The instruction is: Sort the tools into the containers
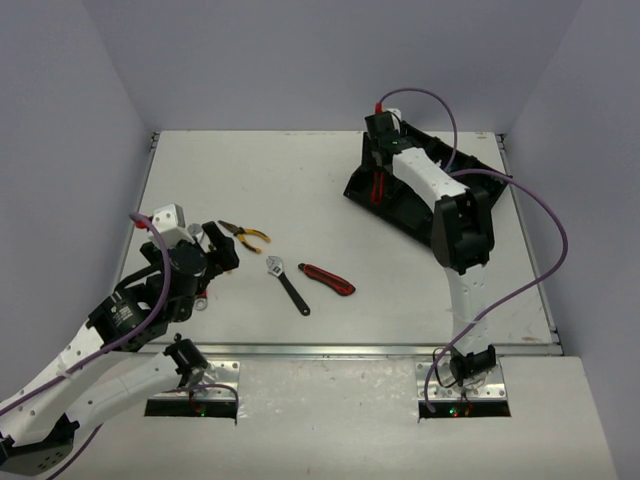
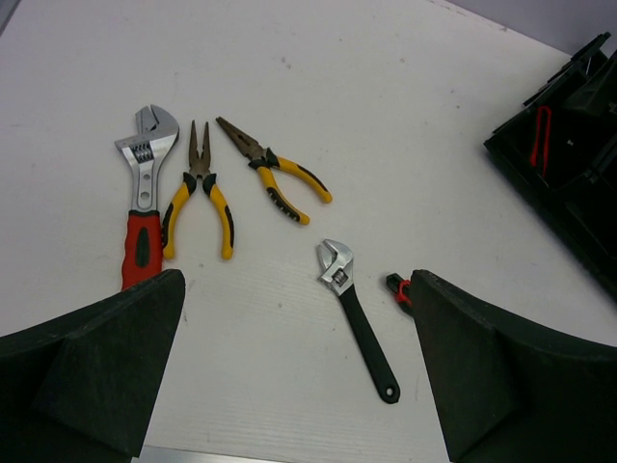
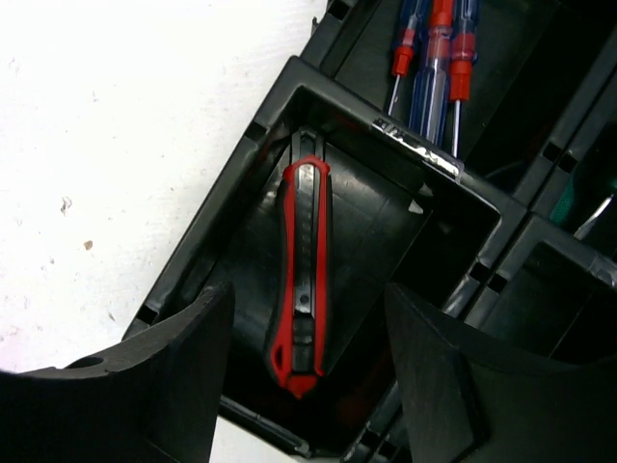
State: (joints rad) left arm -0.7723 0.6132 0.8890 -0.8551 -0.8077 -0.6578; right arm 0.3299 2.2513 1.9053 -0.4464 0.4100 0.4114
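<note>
right gripper jaws apart over tray, far right; utility knife lies loose in the compartment beside the screwdrivers. left gripper wide apart, empty, near left. second knife mid-table: probably light, rigid, slick shell; I'd pinch across mid-body.

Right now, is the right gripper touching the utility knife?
Apart. Right wrist view: visible gaps either side between right gripper and the utility knife lying in its compartment.
</note>
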